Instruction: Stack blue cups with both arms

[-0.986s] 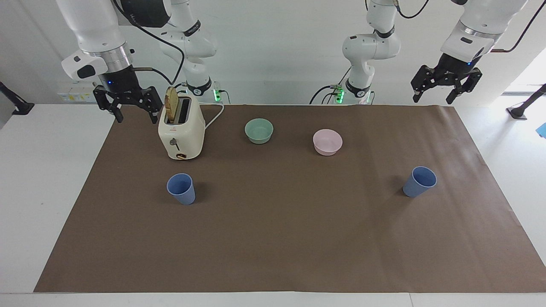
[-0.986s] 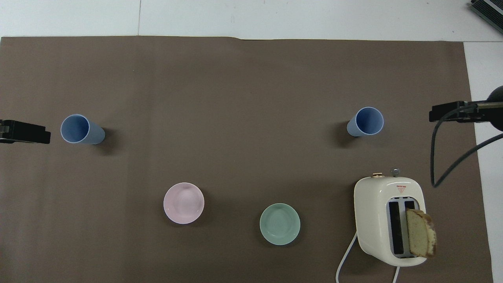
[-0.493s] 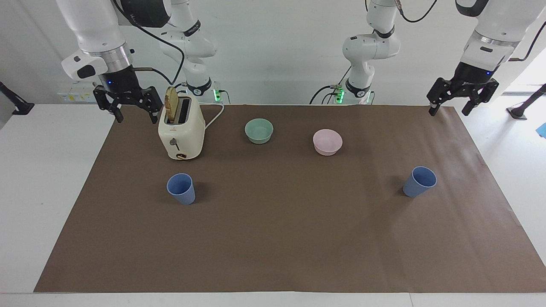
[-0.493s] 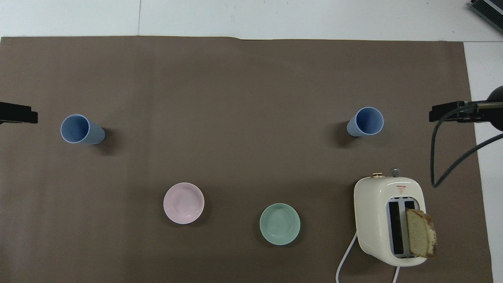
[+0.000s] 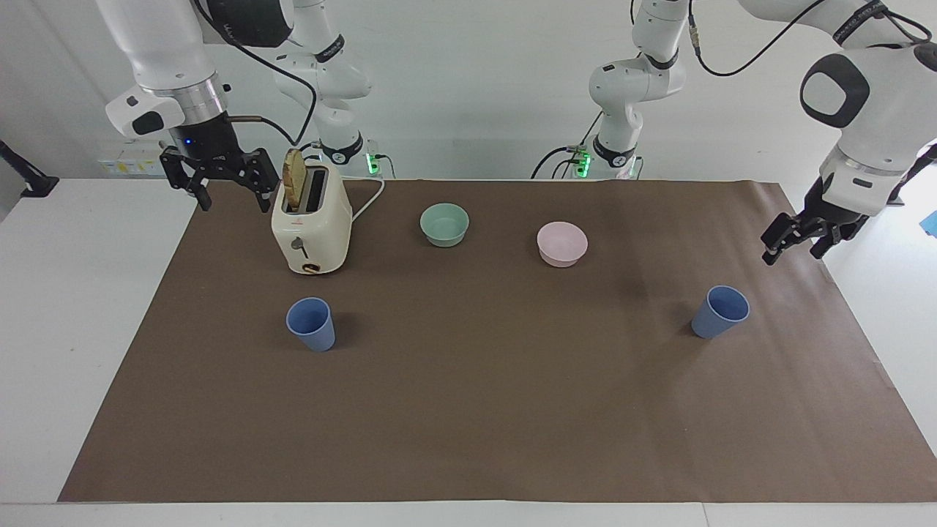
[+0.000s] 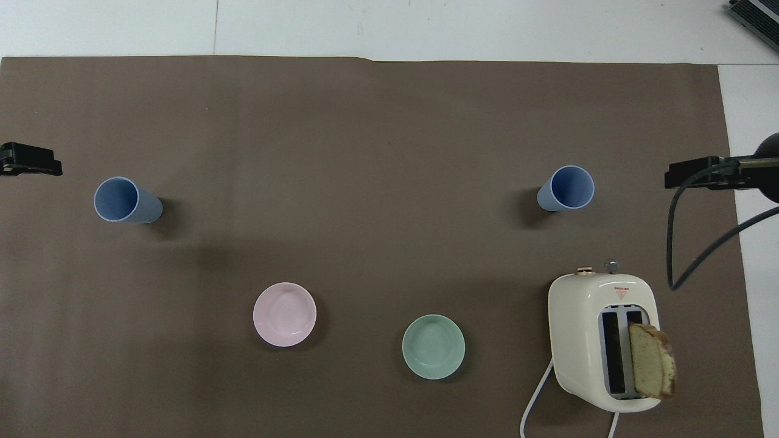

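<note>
Two blue cups stand upright on the brown mat point(image 5: 468, 410). One cup point(image 5: 311, 323) is at the right arm's end, farther from the robots than the toaster; it also shows in the overhead view point(image 6: 569, 188). The other cup point(image 5: 719, 311) is at the left arm's end, also seen in the overhead view point(image 6: 125, 201). My left gripper point(image 5: 798, 243) is open and empty, high over the mat's edge at the left arm's end, apart from that cup; its tip shows in the overhead view point(image 6: 30, 164). My right gripper point(image 5: 219, 183) is open and empty, raised beside the toaster, also in the overhead view point(image 6: 700, 172).
A cream toaster point(image 5: 311, 227) with a bread slice point(image 5: 295, 179) in it stands at the right arm's end. A pale green bowl point(image 5: 444, 224) and a pink bowl point(image 5: 561, 243) sit near the robots, between the cups. The toaster's cord point(image 5: 370, 197) runs toward the robots.
My left gripper has come down and away from the robots, toward the mat's edge near the cup at its end. The right arm and both cups have not moved.
</note>
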### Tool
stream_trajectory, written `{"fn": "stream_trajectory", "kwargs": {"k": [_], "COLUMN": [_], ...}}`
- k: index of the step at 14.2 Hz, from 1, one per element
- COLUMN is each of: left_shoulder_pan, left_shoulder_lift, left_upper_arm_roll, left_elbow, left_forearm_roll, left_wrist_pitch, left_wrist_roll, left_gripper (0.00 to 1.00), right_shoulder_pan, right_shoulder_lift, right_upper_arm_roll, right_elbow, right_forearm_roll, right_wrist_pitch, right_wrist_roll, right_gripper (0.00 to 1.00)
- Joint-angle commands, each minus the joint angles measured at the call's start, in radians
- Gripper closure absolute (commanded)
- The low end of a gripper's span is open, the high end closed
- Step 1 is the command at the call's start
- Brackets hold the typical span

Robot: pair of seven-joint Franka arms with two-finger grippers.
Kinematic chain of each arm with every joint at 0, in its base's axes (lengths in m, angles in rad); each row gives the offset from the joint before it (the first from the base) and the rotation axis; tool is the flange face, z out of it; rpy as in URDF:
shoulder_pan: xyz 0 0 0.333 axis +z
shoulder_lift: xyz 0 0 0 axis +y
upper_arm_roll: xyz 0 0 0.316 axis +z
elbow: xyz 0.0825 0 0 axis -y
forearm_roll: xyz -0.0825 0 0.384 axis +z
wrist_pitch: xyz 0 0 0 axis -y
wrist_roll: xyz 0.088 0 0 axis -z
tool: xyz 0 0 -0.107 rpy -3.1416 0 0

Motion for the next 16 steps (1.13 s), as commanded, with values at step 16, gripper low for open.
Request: {"fn": "stream_trajectory", "kwargs": {"k": [16], "left_shoulder_pan": [0.018], "left_shoulder_lift": [0.073], "left_upper_arm_roll": [-0.011], "left_elbow": [-0.268], "left_forearm_roll": [-0.072], "left_wrist_pitch": [0.333], "left_wrist_roll": [-0.084], "left_gripper": [0.33], "right_shoulder_pan": [-0.011], "right_shoulder_lift": [-0.005], "right_upper_arm_roll": [0.005], "right_elbow": [-0.009], "right_forearm_roll": [-0.008], "right_wrist_pitch": [0.007], "right_wrist_roll": [-0.021], "right_gripper": [0.00]}}
